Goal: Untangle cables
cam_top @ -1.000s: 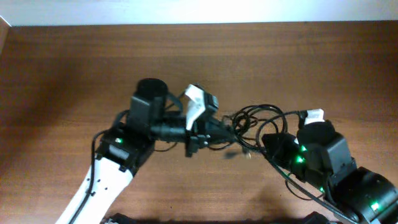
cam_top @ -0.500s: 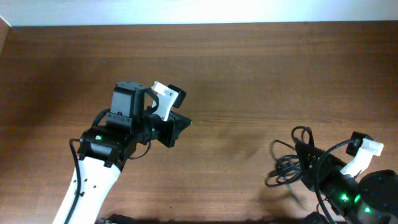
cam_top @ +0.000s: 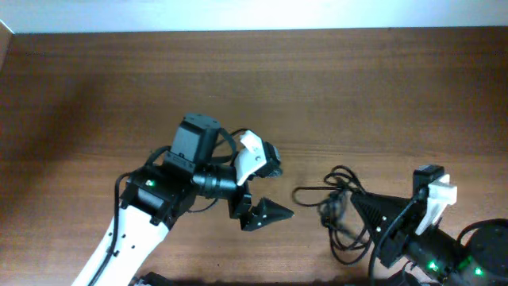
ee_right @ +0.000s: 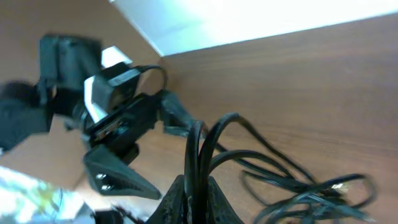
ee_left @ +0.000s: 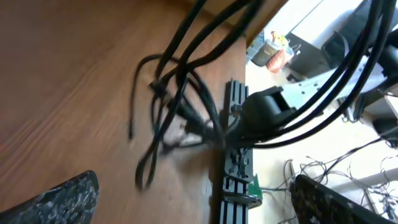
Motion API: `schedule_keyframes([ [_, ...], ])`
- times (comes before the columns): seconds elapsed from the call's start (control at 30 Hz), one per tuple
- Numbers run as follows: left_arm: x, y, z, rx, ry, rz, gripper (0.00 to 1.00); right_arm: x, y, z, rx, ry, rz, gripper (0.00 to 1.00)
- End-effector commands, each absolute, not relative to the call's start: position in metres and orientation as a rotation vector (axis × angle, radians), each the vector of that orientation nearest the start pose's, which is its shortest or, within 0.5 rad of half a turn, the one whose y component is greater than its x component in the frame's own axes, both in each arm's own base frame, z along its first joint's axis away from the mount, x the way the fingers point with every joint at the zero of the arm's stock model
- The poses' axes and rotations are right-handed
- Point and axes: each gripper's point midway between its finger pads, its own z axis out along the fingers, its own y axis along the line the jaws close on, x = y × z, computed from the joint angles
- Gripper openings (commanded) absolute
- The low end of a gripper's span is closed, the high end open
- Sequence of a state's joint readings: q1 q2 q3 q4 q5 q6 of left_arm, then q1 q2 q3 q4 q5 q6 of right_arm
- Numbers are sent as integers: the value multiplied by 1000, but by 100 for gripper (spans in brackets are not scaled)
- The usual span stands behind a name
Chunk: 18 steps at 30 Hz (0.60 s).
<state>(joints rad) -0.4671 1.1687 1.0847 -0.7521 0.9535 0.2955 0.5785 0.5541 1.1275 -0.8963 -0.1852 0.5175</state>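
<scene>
The cables point(cam_top: 340, 208) form a loose black tangle held in the air above the wooden table, right of centre. My right gripper point(cam_top: 359, 208) is shut on several strands at the tangle's right side. In the right wrist view the cables point(ee_right: 261, 168) rise between the pinched fingers of my right gripper point(ee_right: 199, 186) and spread out to the right. My left gripper point(cam_top: 270, 191) stands open just left of the tangle, apart from it, with nothing between its fingers. From the left wrist the cables point(ee_left: 177, 106) hang ahead of the left gripper point(ee_left: 196, 202), whose fingertips point(ee_left: 62, 199) sit wide apart.
The brown table point(cam_top: 95, 95) ends at a pale wall along the far side. Its right edge point(ee_left: 245, 56) shows in the left wrist view, with equipment and loose wires beyond it. Both arm bodies occupy the near side of the table.
The left gripper has let go of the cables and opened wide. The right gripper carried the tangle to the right, and the left arm swung away and came back toward it.
</scene>
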Motion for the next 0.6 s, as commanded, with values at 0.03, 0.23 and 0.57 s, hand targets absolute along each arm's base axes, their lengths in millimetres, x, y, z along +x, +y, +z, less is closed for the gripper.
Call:
schedule_keyframes([
  [0.03, 185, -267, 258, 1173, 2034, -1229, 99, 149, 146, 371, -347, 1911, 889, 8],
  [0.23, 187, -295, 213, 1067, 2314, -1284, 99, 166, 160, 368, -362, 1939, 896, 4],
  [0.57, 214, -305, 187, 950, 2404, -1174, 0, 189, 143, 348, -244, 2019, 727, 4],
])
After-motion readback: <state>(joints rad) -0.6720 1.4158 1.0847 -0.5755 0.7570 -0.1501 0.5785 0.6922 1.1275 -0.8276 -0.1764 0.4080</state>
